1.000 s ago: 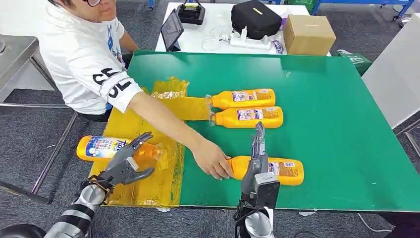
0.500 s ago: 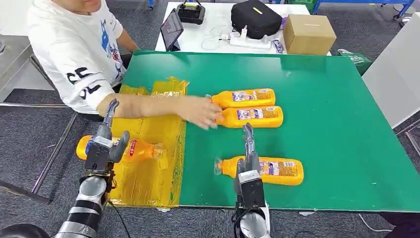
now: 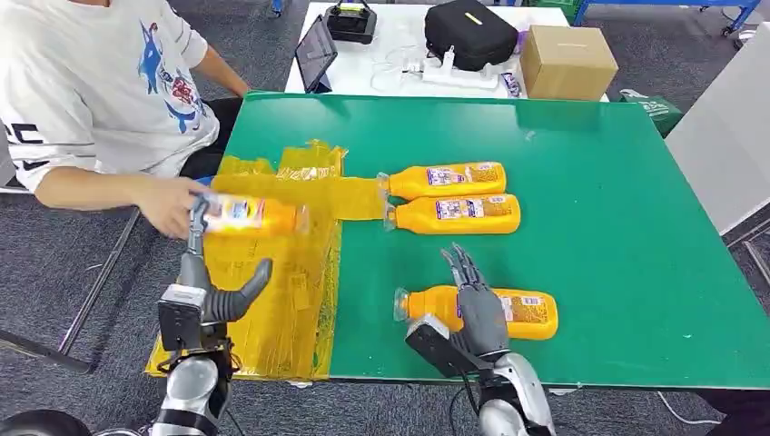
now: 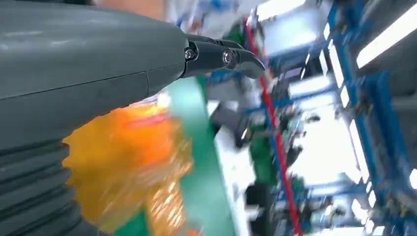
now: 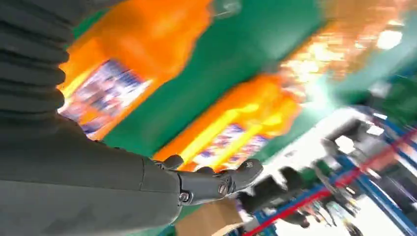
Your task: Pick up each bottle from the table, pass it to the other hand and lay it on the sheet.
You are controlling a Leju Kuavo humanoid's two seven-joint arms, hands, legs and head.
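Bottles of orange liquid were seen on the green table (image 3: 590, 182) in the head view: the nearest bottle (image 3: 508, 312) lay on its side close to the front edge, its long axis running across the table and its cap pointing toward the robot's left, toward the yellow sheet (image 3: 272, 300). Two more bottles (image 3: 454, 197) lay side by side farther back, parallel to the first, with caps likewise turned toward the sheet. A fourth bottle (image 3: 250, 215) was held above the sheet's far part by a person's hand (image 3: 172, 204), lying level with its cap end pointing toward the table.

The right hand (image 3: 474, 304) was placed over the cap half of the nearest bottle, fingers spread apart and extended; whether they touched it could not be told from the head view. The left hand (image 3: 204, 282) was raised over the sheet's left side, fingers pointing up and thumb stuck out sideways, nothing held.

The right wrist view, blurred, gave what the head view did not: the underside of the right hand (image 5: 162, 184) with its dark fingers (image 5: 221, 182) extended and orange bottles beyond them. The left wrist view, also blurred, showed the left hand (image 4: 147, 59) with straight dark fingers (image 4: 221, 56) over an orange-yellow smear
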